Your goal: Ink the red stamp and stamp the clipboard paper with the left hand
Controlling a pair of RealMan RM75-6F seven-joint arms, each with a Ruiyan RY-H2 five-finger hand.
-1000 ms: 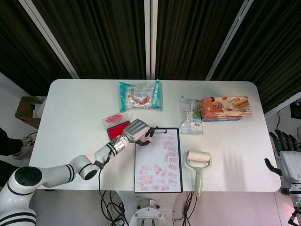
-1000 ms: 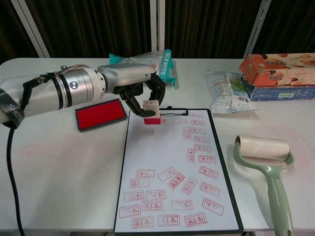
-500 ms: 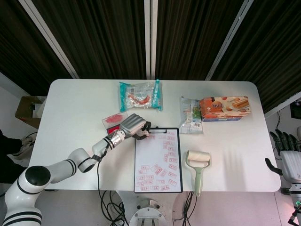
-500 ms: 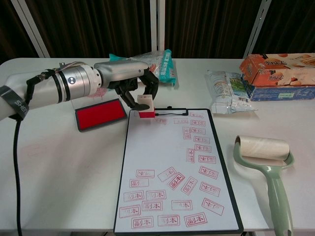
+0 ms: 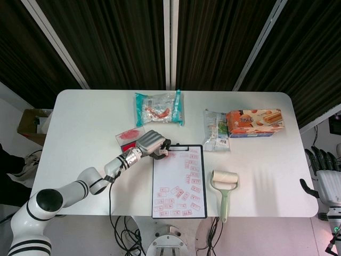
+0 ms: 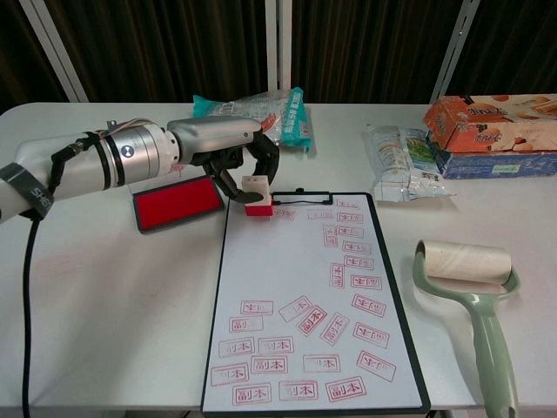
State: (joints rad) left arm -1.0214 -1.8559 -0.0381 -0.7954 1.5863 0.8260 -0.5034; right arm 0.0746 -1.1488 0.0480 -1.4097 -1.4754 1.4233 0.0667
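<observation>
My left hand (image 6: 228, 146) (image 5: 151, 144) pinches the red stamp (image 6: 257, 195), a white block with a red base, and presses it on the top left corner of the clipboard paper (image 6: 296, 287) (image 5: 177, 184). The paper carries several red stamp marks. The red ink pad (image 6: 177, 202) lies open just left of the clipboard, and in the head view (image 5: 130, 150) the hand partly covers it. My right hand (image 5: 323, 178) hangs off the table's right edge with its fingers apart and nothing in it.
A green-handled lint roller (image 6: 474, 305) lies right of the clipboard. Snack bags (image 6: 261, 111) (image 6: 402, 162) and a snack box (image 6: 493, 122) sit along the far side. A clear ink pad lid (image 5: 130, 134) lies behind the pad.
My left hand has carried the stamp back and left, then lowered it onto the paper's top left corner. The right hand has not moved.
</observation>
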